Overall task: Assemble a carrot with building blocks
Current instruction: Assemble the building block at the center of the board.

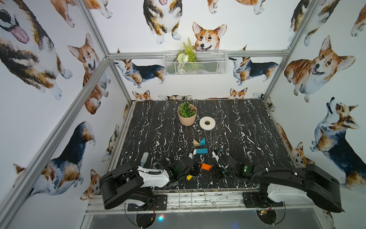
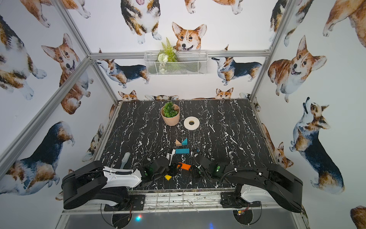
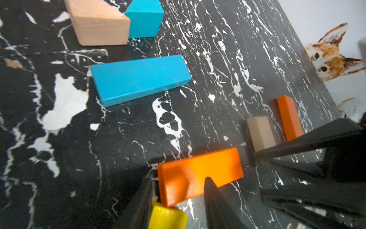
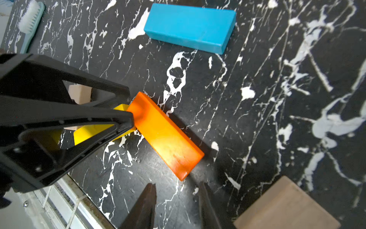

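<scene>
1. The carrot [image 1: 201,151] is barely begun in the middle of the table [image 1: 247,128]. The wood triangle [image 1: 195,143] touches the blue triangle [image 1: 203,141], and the blue bar [image 3: 138,79] lies just below them.
2. The orange bar [image 1: 206,166], probably next, sits askew nearer my bases, apart from the blue bar.
3. My left gripper [image 3: 179,178] straddles one end; I cannot tell whether it pinches. My right gripper [image 4: 177,184] is spread and empty, just short of the other end.
4. Loose and waiting: the yellow bar [image 3: 168,216], second orange bar [image 3: 290,119] and plain block [image 3: 260,132].

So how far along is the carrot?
Early. The wood triangle and blue triangle sit side by side, the blue bar nearer the arms. An orange bar lies askew between the left end effector and right end effector, not yet aligned. The yellow block, second orange bar and plain-wood block are unplaced.
</scene>
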Robot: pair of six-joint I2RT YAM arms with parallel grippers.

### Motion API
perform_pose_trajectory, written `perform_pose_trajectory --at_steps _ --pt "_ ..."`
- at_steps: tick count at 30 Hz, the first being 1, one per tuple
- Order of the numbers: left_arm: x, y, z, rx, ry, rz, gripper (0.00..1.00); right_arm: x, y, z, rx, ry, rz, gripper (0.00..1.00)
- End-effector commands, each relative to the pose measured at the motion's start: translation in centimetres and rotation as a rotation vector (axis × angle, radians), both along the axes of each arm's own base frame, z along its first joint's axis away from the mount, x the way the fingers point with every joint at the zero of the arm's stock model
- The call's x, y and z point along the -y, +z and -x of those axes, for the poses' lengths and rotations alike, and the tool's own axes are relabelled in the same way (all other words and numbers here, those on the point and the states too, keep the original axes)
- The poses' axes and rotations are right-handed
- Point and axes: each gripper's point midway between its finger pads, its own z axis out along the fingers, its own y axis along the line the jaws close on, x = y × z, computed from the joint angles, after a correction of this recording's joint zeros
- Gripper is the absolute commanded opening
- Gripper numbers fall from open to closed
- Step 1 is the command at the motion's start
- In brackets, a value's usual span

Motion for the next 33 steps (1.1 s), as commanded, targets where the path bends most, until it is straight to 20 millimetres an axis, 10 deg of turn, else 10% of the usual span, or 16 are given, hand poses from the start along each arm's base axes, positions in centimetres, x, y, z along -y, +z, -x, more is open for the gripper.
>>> perform_pose_trajectory --at_steps 1,33 --pt "0.9 0.5 -0.2 0.019 -0.01 0.041 0.46 -0.2 -0.3 -0.1 -0.009 -0.03 -0.021 0.41" --pt "1.0 -0.6 -4.1 0.004 0.027 0.037 0.4 -4.1 -1.4 -6.2 -0.063 0.008 -0.02 0.4"
